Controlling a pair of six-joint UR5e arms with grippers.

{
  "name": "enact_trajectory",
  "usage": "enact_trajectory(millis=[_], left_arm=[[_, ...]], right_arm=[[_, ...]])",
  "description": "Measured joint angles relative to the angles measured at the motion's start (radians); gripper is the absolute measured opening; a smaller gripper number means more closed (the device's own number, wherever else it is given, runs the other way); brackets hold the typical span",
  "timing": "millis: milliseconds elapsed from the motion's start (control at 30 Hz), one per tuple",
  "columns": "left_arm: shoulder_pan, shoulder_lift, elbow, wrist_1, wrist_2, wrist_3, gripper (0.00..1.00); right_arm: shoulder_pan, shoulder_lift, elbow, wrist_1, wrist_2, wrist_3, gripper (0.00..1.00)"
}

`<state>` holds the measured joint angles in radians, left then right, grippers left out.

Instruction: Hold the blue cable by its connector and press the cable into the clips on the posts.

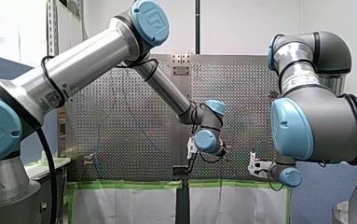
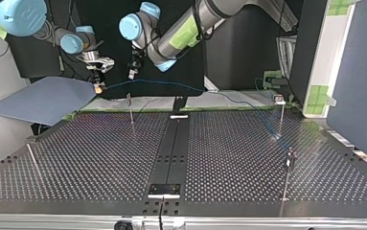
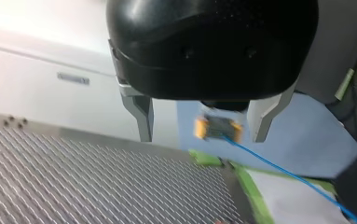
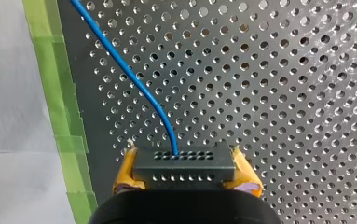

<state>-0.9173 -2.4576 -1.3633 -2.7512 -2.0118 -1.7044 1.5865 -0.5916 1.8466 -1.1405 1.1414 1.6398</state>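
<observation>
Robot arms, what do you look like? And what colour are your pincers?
Both my left arm and my right arm are silver tubes with grey joints, round blue caps and black cables. My left pincer is shiny black with grey metal fingers; my right pincer has yellow pads.

Not much to read here. A curled logo mark sits on the blue joint cap of my left arm in the front view, its letters too soft to spell out. There is a white sticker on that arm's silver tube, a printed label on my right arm, and a small grey plate on the pale surface in the left wrist view — all too blurred to read. 0 numbers legible.
</observation>
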Motion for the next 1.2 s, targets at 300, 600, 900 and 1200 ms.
enact_trajectory(millis=[300,600,900,1200], left_arm=[[0.005,0.009,0.079,-0.079,0.012,0.034,1.00],[0.045,0.008,0.159,-0.159,-0.063,0.068,1.00],[0.083,0.002,0.228,-0.228,-0.075,0.102,1.00],[0.089,-0.059,0.299,-0.300,-0.083,0.142,1.00]], right_arm=[[0.003,0.000,-0.001,-0.001,0.000,0.002,0.00],[0.006,0.000,-0.001,-0.001,0.000,0.004,0.00],[0.008,0.000,-0.002,0.000,0.000,0.005,0.00],[0.009,0.000,-0.002,-0.001,-0.004,0.005,0.00]])
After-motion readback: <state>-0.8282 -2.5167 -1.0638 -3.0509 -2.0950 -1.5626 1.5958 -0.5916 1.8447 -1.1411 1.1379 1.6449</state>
